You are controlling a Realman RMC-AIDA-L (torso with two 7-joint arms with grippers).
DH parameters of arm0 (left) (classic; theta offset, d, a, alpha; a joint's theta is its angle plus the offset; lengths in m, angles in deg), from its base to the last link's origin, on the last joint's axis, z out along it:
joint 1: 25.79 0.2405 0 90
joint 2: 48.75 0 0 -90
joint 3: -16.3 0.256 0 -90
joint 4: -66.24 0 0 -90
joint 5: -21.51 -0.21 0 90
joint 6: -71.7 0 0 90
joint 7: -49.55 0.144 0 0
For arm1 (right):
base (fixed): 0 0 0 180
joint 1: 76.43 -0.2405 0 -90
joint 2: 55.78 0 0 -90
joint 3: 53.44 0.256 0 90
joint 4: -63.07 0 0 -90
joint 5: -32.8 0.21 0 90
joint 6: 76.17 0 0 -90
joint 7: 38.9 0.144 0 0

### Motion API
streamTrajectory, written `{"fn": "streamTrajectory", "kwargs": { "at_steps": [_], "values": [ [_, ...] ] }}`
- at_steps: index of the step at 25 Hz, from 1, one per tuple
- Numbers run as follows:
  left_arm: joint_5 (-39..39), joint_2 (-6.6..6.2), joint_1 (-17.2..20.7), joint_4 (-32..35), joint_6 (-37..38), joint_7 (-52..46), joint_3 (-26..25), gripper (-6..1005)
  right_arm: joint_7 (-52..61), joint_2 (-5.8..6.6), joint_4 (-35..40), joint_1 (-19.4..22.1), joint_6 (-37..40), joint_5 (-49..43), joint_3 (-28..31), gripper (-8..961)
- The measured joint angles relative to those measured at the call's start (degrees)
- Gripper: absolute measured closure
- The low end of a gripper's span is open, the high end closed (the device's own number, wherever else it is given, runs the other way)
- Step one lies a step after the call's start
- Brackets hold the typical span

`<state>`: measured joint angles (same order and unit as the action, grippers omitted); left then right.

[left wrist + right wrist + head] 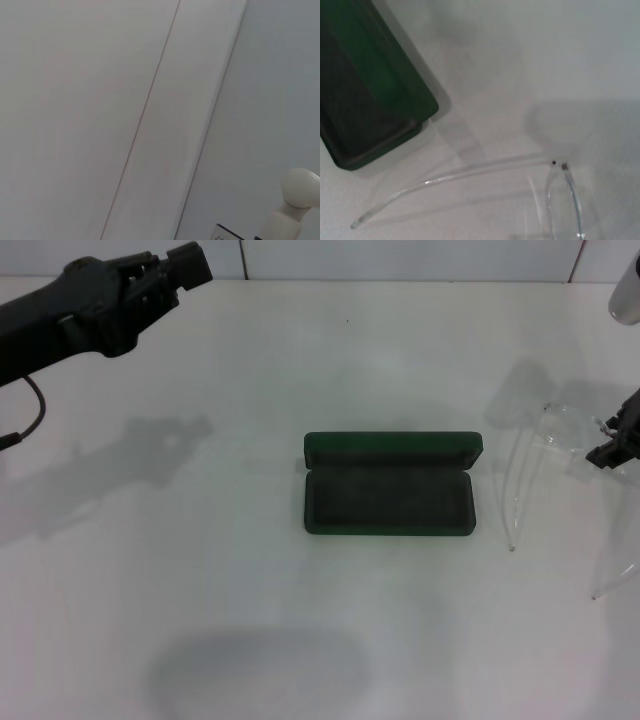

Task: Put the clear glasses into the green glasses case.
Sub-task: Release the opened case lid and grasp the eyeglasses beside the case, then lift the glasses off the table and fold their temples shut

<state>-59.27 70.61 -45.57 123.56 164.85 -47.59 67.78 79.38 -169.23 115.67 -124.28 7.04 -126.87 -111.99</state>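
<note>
Lying open-armed on the surface [200, 620] just right of the open case [388, 496], the glasses [545, 455] look light, slick and springy (best pinched at the lens front), the right gripper [612, 445] beside them, finger state untellable.

Clear glossy plastic glasses [560, 475]; matt dark green case [390, 485], dull greyish lining; smooth white table [200, 590].

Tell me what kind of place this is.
Probably a lab or test bench: a bare white table, a plain panelled wall behind, and only an open green glasses case and clear glasses laid out. The left tool hangs far back; the right tool is at the glasses.
</note>
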Motion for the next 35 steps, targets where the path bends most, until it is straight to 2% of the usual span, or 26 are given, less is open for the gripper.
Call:
{"fn": "streamTrajectory", "kwargs": {
  "at_steps": [12, 21, 25, 28, 35],
  "values": [
    [0.0, -0.02, 0.0, -1.3, 0.0, 0.1, 0.0, 945, 0.6, -0.46, 0.0, 0.5, -0.8, -1.0, 0.5, 547],
    [-0.1, -0.01, 0.6, -1.3, 0.0, 0.7, 0.0, 945, 0.7, -0.98, 0.0, 0.6, -1.0, -0.7, 0.7, 756],
    [0.0, 0.05, 0.8, -2.2, 0.0, 1.0, -0.1, 944, 0.7, -1.39, 0.7, 0.9, -1.0, -0.7, 0.7, 807],
    [0.3, 0.02, 0.8, -2.7, 0.0, 1.3, -0.2, 944, 0.7, -1.74, 3.4, 2.1, 0.2, -0.6, 0.7, 827],
    [0.8, -0.01, 0.8, -2.7, 0.5, 1.4, -0.3, 944, 1.6, -2.09, 18.0, 8.2, 8.9, 2.6, 0.9, 840]
  ]
}}
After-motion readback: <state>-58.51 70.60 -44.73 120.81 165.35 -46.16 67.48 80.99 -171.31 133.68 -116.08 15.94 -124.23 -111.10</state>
